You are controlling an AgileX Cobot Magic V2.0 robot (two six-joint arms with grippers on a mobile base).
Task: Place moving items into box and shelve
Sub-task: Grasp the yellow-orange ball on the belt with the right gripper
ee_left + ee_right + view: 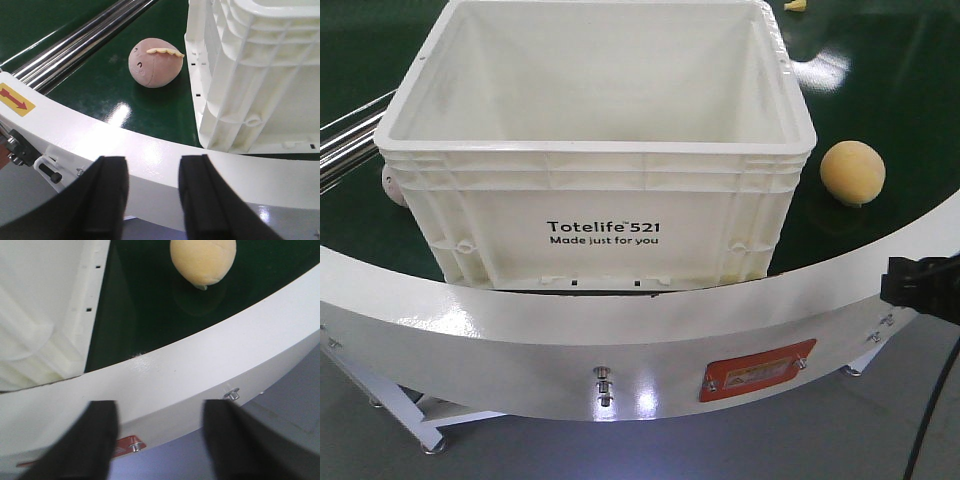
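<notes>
Hiding behind box [600, 180], L: pink ball [392, 186]

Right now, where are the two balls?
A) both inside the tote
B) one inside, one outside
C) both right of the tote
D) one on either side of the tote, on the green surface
D: the pink ball lies on the green surface left of the tote, the yellow-orange ball to its right, both outside it.

Box [500, 215] between left ball [152, 62] and right ball [852, 172]
</notes>
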